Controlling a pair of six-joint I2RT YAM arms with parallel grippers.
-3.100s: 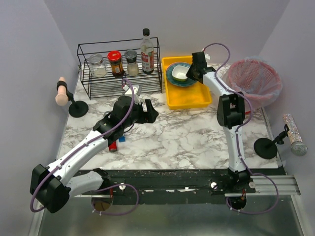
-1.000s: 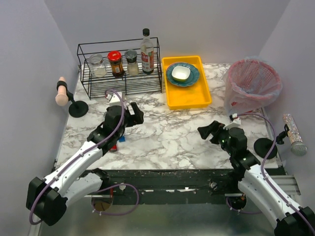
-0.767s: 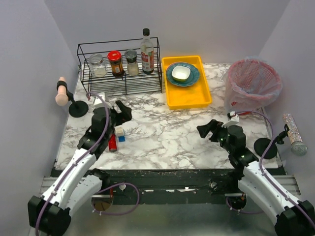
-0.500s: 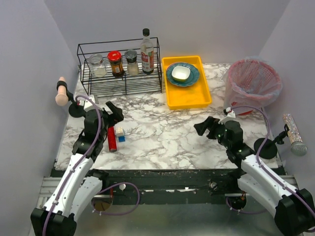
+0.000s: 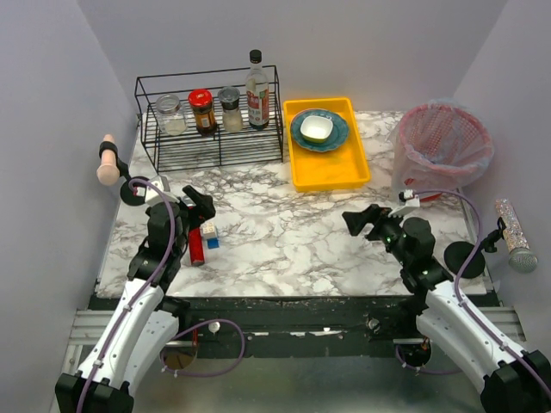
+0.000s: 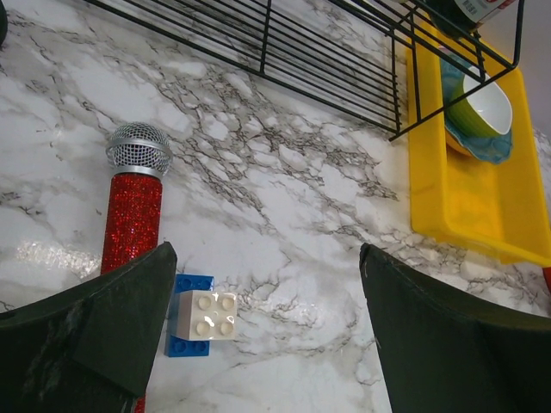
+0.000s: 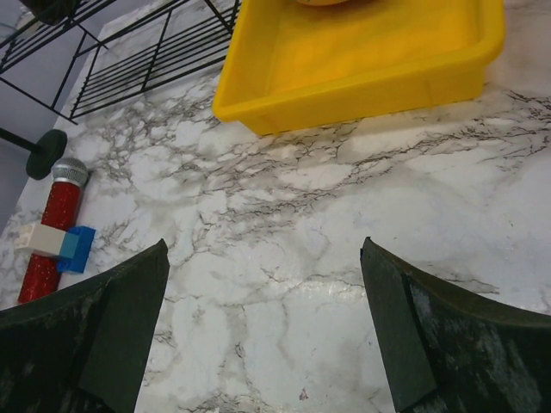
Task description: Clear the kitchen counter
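The kitchen counter [image 5: 293, 237] is white marble with grey veins. On its left part lies a red glitter microphone [image 5: 196, 249], silver head pointing away [image 6: 131, 215]. Touching it on the right is a white brick [image 6: 207, 314] stacked on a blue brick [image 6: 182, 346]. My left gripper [image 5: 201, 206] hovers open just above and behind them, nothing between its fingers [image 6: 265, 251]. My right gripper [image 5: 362, 222] is open and empty over bare marble at the right [image 7: 263, 245]. The microphone [image 7: 52, 231] and bricks [image 7: 60, 243] also show far left in the right wrist view.
A yellow tray [image 5: 331, 176] at the back holds a teal plate with a white bowl [image 5: 317, 129]. A black wire rack [image 5: 215, 146] with jars and a bottle stands back left. A pink mesh bin [image 5: 443, 142] stands back right. Microphone stands flank the counter [image 5: 136, 191] [image 5: 467, 258].
My left arm has moved left, uncovering more of the microphone and bricks. My right arm left the tray earlier and now only shifts slightly. My left gripper stays open; my right gripper has opened.
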